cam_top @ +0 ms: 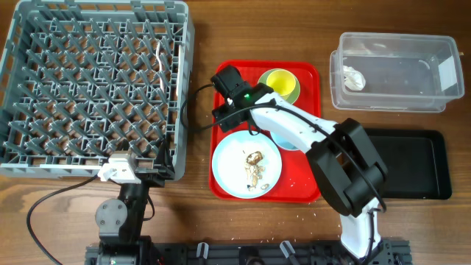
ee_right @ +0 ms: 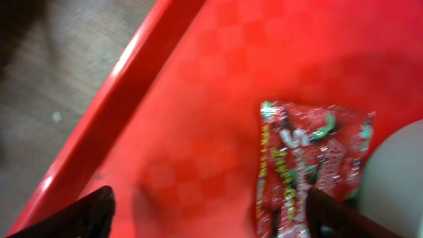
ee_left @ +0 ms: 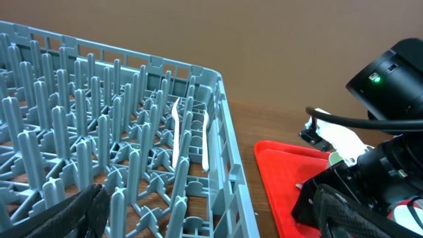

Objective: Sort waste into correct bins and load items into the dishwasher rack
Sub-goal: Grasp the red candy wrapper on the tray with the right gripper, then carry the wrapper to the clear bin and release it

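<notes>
The red snack wrapper [ee_right: 310, 165] lies on the flat red serving tray [ee_right: 198, 99], next to the plate's edge [ee_right: 400, 175]. My right gripper [ee_right: 208, 215] is open just above the tray, its right finger by the wrapper. In the overhead view it [cam_top: 227, 114] hangs over the tray's left part and hides the wrapper. The plate [cam_top: 228, 173] holds food scraps [cam_top: 254, 163]. The yellow cup [cam_top: 280, 79] sits in the green bowl [cam_top: 293, 92]. The light blue bowl [cam_top: 289, 142] is mostly hidden under the arm. My left gripper [ee_left: 205, 221] is open and empty at the rack's [cam_top: 96, 81] front right corner.
The clear tub [cam_top: 397, 88] at the back right holds the white napkin [cam_top: 353, 77]. The black bin [cam_top: 434, 165] lies in front of it. Two white utensils [ee_left: 175, 132] stand among the rack's pegs. The right arm [cam_top: 309, 132] crosses the red tray [cam_top: 221, 188].
</notes>
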Robot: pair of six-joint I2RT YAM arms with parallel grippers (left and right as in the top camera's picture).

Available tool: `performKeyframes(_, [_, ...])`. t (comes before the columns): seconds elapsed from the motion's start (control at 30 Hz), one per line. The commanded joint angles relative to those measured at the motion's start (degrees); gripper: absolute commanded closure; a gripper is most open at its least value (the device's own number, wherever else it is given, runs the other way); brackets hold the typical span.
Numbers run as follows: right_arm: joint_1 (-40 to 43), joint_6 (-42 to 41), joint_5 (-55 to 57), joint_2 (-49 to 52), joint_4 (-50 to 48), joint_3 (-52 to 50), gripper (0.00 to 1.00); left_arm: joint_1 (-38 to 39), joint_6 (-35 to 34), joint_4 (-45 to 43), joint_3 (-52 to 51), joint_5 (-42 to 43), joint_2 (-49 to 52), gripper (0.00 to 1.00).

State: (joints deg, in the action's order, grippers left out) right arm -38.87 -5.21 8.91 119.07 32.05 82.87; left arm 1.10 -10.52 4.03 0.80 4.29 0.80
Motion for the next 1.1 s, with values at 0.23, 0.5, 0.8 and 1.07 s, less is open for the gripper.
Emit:
performKeyframes(0.23, [5.95,2.21,-6.08,6.21,-3.76,0.04,0.19,-0.42,1.14,0.04,-0.48,-0.52,-0.50,0.00])
performKeyframes(0.5, [7.19,-2.29,-10.47,5.40,-3.56,0.39,0.96,-0.42,1.14,0.04,-0.48,-0.52,-0.50,0.00])
performKeyframes(0.8, [15.15,-14.99,-3.50,-17.46,-1.60,8.09,0.96,-0.42,1.14,0.04,-0.48,-0.52,-0.50,0.00])
performKeyframes(1.07, [41.66,-20.39,2.91,-18.01,3.39,5.81,0.59,-0.42,1.14,0.04,-0.48,-0.52,-0.50,0.00])
